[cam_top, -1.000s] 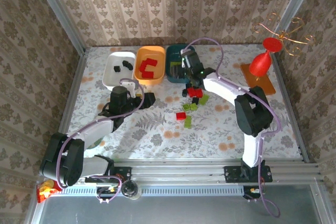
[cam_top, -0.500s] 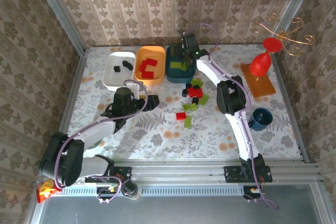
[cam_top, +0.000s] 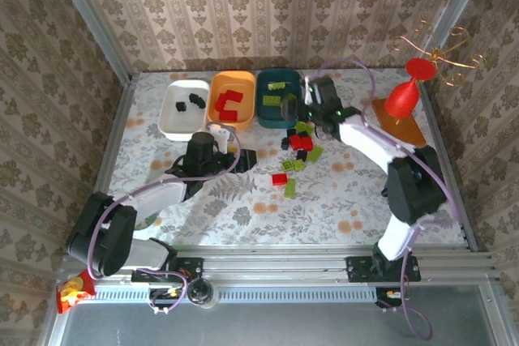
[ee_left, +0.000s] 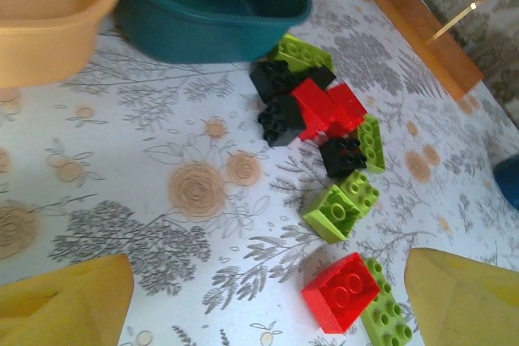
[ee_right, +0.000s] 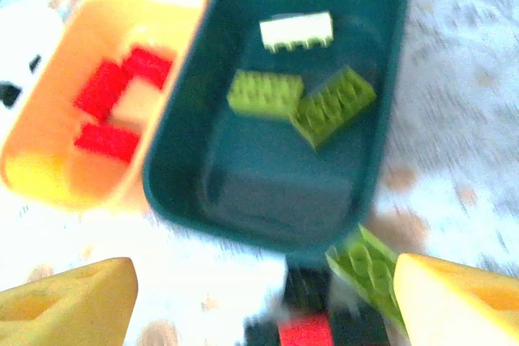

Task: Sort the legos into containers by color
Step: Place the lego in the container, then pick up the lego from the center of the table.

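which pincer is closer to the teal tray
Right. The right pincer hangs at the near right corner of the teal tray; the left pincer is over the table, well short of it.

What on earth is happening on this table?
Two robot arms sort bricks by colour: black in the white tray, red in the orange tray, green in the teal tray. A loose pile lies beside it. The right fingers are open by the teal tray, the left fingers open near the pile.

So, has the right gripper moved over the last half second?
Yes: the right gripper has drawn back from over the teal tray toward its near-right corner.
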`<state>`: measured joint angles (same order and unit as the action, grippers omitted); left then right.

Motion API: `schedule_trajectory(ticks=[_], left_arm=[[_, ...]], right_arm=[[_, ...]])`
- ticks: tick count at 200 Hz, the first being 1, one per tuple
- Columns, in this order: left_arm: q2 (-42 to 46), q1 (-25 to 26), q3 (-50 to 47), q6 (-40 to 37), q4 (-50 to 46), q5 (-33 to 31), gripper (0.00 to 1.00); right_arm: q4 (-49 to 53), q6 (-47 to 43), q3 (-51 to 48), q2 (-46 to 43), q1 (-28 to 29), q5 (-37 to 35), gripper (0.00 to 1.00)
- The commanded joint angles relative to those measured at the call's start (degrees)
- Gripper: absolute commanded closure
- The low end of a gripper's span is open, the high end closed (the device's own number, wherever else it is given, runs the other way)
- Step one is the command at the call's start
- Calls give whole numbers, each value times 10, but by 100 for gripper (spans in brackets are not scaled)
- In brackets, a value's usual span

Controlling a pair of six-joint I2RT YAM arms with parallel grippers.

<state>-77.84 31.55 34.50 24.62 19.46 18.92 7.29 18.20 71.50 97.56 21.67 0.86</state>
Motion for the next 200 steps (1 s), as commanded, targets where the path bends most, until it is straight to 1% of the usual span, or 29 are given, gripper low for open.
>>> schedule_trajectory(ticks=[1,21,47,80,125,153,200], left_arm=[[-20,18,30,-43,-21,5,12],[-35,24,33,-43,-16,2,13],[-49,31,37,-41,-12,1,14],[-53,35,38,-39,-18,-9,14],[-39,34,39,-51,-35,-20,14],[-32,31,37,-53,-40,-26,14],[-31,24,35,-51,-41,-29,14]], right_arm=[[-4,1,-103,-54,8,-22,16],[35,-12,-143,-80,15,-55,18],[65,-23,-143,-64,15,-95,24],[58,-25,-118,-11,15,-81,31],[67,-26,-59,65,15,-80,37],[83,-31,-39,90,15,-106,43],[84,-32,-35,106,11,-111,48]])
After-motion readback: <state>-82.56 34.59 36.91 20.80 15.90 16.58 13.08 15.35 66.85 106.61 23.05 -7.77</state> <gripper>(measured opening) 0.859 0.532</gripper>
